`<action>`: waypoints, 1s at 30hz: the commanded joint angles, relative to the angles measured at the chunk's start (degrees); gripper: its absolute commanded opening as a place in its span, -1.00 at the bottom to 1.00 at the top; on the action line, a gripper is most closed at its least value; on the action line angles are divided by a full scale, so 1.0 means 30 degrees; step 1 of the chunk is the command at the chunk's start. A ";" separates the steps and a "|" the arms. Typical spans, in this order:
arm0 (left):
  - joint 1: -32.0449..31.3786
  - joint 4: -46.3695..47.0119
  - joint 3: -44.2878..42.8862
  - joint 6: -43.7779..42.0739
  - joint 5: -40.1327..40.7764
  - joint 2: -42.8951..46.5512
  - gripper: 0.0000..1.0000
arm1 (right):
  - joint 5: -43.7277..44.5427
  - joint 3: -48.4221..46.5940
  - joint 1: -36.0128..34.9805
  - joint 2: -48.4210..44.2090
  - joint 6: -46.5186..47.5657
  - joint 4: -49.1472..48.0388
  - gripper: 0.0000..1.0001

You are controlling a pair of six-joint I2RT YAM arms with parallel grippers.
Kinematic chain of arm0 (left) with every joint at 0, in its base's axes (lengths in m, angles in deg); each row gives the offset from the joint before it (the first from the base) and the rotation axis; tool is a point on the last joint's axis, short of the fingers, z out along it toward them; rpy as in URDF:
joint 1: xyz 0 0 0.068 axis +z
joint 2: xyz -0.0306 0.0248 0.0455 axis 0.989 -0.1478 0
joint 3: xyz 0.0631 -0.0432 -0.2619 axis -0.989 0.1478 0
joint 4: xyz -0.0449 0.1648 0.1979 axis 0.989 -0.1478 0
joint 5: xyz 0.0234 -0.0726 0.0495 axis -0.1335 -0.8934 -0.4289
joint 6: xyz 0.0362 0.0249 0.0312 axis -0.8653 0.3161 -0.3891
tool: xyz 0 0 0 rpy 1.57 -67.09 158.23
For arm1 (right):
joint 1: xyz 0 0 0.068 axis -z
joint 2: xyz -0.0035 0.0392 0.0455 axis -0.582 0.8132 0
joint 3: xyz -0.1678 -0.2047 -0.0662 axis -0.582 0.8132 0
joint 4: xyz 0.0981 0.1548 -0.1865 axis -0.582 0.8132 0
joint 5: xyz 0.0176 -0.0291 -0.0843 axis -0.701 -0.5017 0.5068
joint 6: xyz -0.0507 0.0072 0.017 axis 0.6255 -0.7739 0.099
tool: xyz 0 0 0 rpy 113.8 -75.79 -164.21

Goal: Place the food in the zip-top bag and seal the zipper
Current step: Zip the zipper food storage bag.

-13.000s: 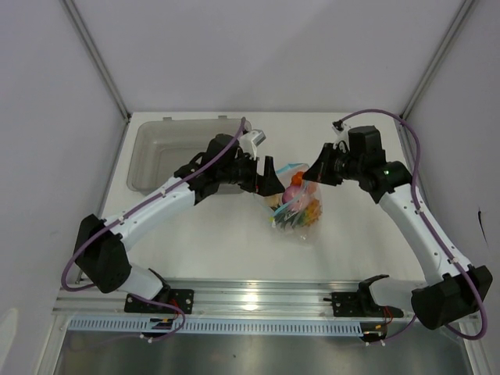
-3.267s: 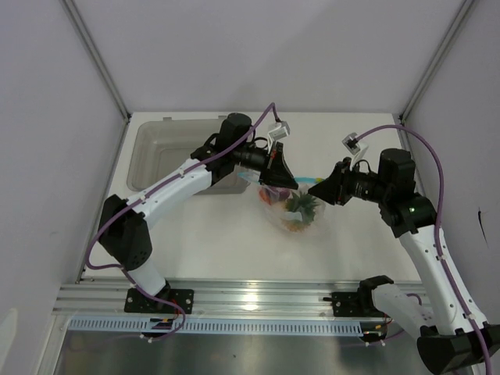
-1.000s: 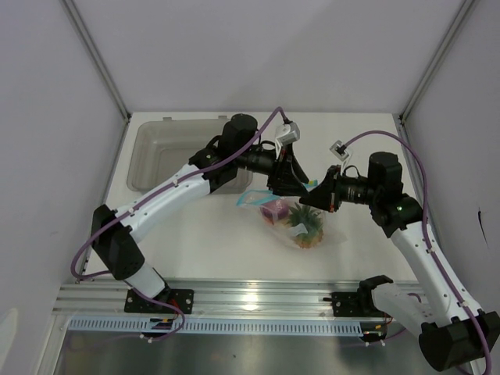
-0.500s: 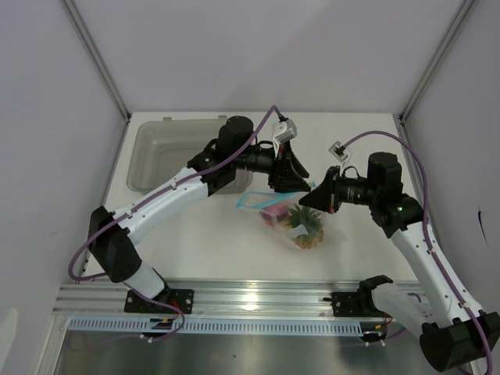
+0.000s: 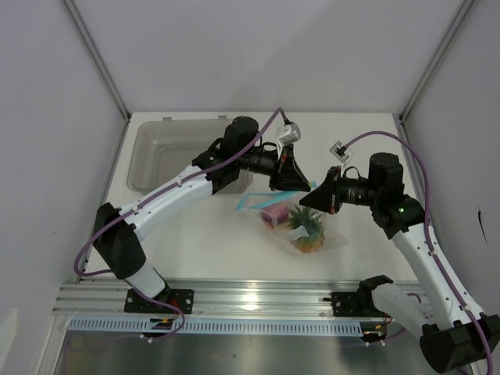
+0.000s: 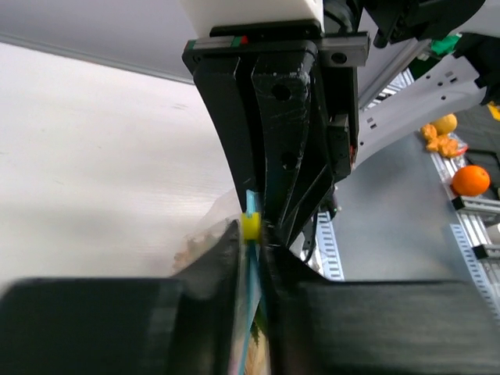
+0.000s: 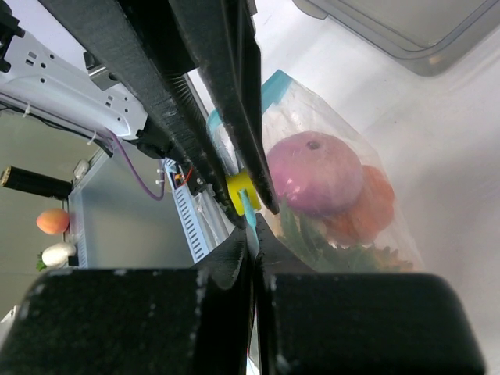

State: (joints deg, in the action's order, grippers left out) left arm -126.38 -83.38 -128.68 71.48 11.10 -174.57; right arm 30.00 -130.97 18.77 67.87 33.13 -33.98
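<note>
We are clamping the left gripper, spread a moment ago, onto the zipper at the bag mouth, beside the right gripper pinching it: sealing is starting.

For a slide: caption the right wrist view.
Both arms' jaws pinch the zip-top bag's zipper at its yellow slider.

Robot lab test cell is indicated: white table enclosed by plain white panels on aluminium posts, aluminium rail and slotted cable duct fitted along the near edge.
</note>
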 commanded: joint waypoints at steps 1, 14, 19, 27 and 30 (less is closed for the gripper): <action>-0.0127 -0.0079 -0.1074 -0.0279 -0.0574 -0.0092 -0.78 | -0.0127 -0.1031 -0.0077 -0.0378 0.0361 -0.0407 -1.00; 0.1513 -0.1338 -0.0838 -0.0717 -0.3122 -0.0269 -0.99 | 0.1513 -0.0358 0.0887 -0.2193 -0.1102 -0.2539 -1.00; 0.1690 -0.1722 -0.0899 -0.1100 -0.3851 -0.0385 -0.99 | 0.1807 -0.0298 0.1621 -0.2517 -0.1777 -0.3101 -1.00; 0.1427 -0.0167 -0.1396 0.0541 -0.4821 -0.0532 -0.99 | -0.2113 -0.1147 0.1506 -0.0322 -0.0202 -0.0821 -1.00; 0.1338 -0.0692 -0.2040 0.0512 -0.4792 -0.0795 -0.99 | -0.2295 -0.1352 0.0979 0.0207 0.0330 -0.0232 -0.88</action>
State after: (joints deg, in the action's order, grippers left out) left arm -122.25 -85.96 -131.31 72.09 -0.79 -176.54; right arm 27.18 -132.02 22.83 67.85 30.87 -36.38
